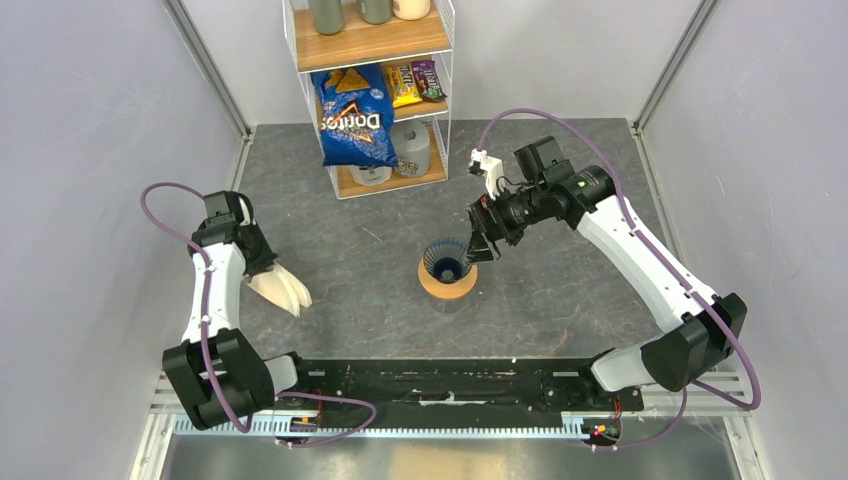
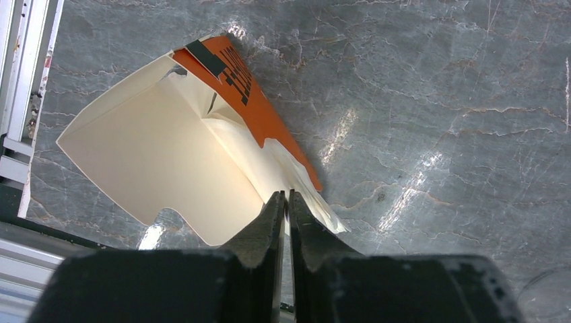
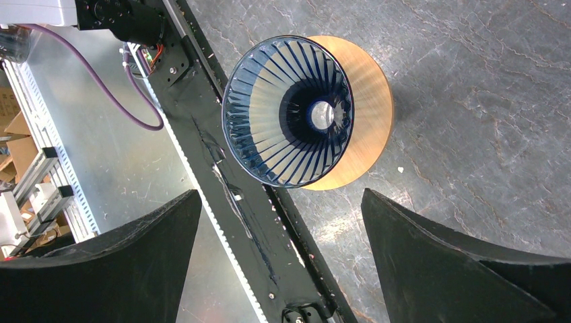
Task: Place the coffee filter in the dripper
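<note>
Left end effector (image 2: pixel 287 196): fingers pressed together, holding nothing, just above the thin white paper coffee filter (image 2: pixel 304 180). The filter lies against a fanned cream paper bundle (image 2: pixel 155 155) in an orange wrapper (image 2: pixel 264 116), on the grey stone-patterned bench (image 2: pixel 438 101), left side, well apart from the dripper.

Right end effector (image 3: pixel 279 195): fingers spread wide, holding nothing, hovering just beside the dark blue see-through ribbed cone dripper (image 3: pixel 264 114). I see the dripper upright on a flat round wooden ring (image 3: pixel 372 114), mid-bench, with no paper inside it.
</note>
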Controlling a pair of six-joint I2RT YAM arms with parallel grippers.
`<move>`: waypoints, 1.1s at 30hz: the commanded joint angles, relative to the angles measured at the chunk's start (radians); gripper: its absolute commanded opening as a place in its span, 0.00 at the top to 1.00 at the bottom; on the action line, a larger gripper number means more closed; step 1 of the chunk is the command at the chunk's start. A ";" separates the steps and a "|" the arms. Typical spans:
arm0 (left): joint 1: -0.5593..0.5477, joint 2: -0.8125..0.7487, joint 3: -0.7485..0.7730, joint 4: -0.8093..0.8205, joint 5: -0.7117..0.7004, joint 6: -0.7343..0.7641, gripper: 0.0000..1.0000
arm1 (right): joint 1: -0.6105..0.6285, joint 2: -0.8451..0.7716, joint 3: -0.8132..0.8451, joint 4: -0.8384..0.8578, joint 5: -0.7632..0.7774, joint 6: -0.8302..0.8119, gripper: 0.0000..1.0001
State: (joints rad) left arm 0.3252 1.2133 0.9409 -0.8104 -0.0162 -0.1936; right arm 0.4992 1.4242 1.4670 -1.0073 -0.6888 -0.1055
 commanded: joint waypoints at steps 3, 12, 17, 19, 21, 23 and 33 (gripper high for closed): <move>0.007 -0.010 -0.001 0.020 0.012 -0.029 0.92 | -0.005 0.008 0.041 0.010 -0.015 0.000 0.03; 0.018 -0.050 0.052 -0.044 0.002 -0.012 0.98 | -0.004 0.015 0.048 0.010 -0.026 -0.002 0.03; 0.021 -0.082 0.084 -0.090 0.012 -0.003 0.98 | -0.004 0.015 0.045 0.010 -0.034 -0.003 0.03; 0.021 -0.093 0.088 -0.097 0.039 -0.006 0.98 | -0.004 0.014 0.044 0.011 -0.036 -0.003 0.03; 0.021 -0.101 0.093 -0.099 0.050 -0.007 0.98 | -0.005 0.013 0.042 0.012 -0.038 -0.003 0.03; 0.021 -0.106 0.102 -0.104 0.057 -0.009 0.98 | -0.004 0.012 0.035 0.023 -0.044 0.002 0.03; 0.021 -0.065 0.104 -0.134 0.034 0.004 0.82 | -0.003 0.040 0.045 0.053 -0.066 0.015 0.03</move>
State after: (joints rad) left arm 0.3412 1.1297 1.0142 -0.9287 0.0196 -0.1928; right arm 0.4992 1.4521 1.4754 -0.9863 -0.7296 -0.0975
